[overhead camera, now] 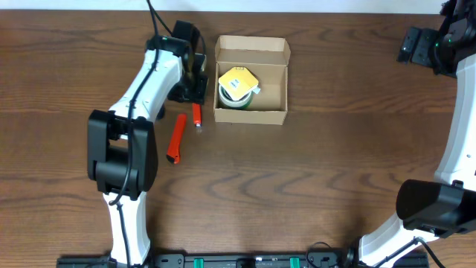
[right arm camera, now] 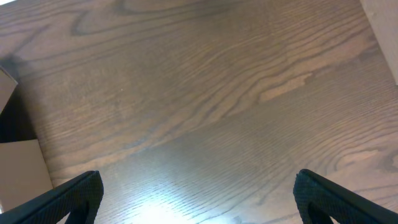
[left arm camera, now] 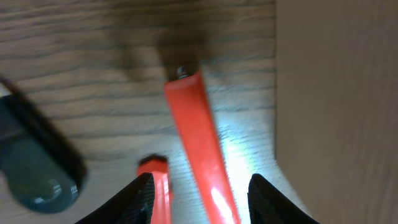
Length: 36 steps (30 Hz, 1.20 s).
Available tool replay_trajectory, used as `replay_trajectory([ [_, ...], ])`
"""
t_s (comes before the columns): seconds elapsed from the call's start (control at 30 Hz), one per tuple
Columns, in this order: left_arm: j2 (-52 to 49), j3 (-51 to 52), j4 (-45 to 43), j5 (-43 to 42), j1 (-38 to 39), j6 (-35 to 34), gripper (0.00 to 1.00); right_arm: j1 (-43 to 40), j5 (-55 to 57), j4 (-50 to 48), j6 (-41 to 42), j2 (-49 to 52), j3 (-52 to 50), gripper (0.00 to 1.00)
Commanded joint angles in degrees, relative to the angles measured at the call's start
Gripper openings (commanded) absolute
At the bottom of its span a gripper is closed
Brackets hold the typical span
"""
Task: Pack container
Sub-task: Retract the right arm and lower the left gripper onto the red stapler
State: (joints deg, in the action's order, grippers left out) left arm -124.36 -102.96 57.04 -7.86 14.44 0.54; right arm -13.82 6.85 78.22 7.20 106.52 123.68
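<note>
The container [overhead camera: 251, 113] is an open brown cardboard box at the table's far middle, lid flap standing at the back. Inside are a tape roll [overhead camera: 229, 99] and a yellow item [overhead camera: 238, 80]. My left gripper [overhead camera: 196, 88] is just left of the box, low over the table. In the left wrist view its open fingers [left arm camera: 199, 202] straddle a small red tool [left arm camera: 198, 140], with the box wall [left arm camera: 339, 106] close on the right. A second red tool [overhead camera: 176, 138] lies nearer the front; its end shows in the left wrist view [left arm camera: 155, 180]. My right gripper [overhead camera: 425, 45] is open and empty at the far right.
A dark rounded object [left arm camera: 34, 165] lies left of the red tools in the left wrist view. The right wrist view shows bare wood and a corner of cardboard [right arm camera: 18, 168] at its left edge.
</note>
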Motion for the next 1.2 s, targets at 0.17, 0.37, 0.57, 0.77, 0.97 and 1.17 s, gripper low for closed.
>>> replay_trajectory([
  [0.17, -3.7, -0.8, -1.4, 1.0, 1.1, -5.3, 0.50, -0.4, -0.2, 0.0, 0.7, 0.3, -0.2, 0.99],
  [0.37, -5.2, -0.8, -1.4, 3.2, 1.1, -6.3, 0.50, -0.4, -0.2, 0.0, 0.7, 0.3, -0.2, 0.99],
  [0.57, -6.2, -0.7, -1.6, 3.6, 1.1, -8.5, 0.50, -0.4, -0.2, 0.0, 0.7, 0.3, -0.2, 0.99],
  [0.77, -7.5, -0.7, -1.6, 3.6, 1.2, -9.4, 0.46, -0.4, -0.2, 0.0, 0.7, 0.3, -0.2, 0.99],
  [0.97, -7.5, -0.7, -1.6, 3.6, 1.1, -9.6, 0.29, -0.4, -0.2, 0.0, 0.7, 0.3, -0.2, 0.99],
  [1.17, -7.5, -0.7, -1.6, 3.6, 1.1, -9.6, 0.18, -0.4, -0.2, 0.0, 0.7, 0.3, -0.2, 0.99],
])
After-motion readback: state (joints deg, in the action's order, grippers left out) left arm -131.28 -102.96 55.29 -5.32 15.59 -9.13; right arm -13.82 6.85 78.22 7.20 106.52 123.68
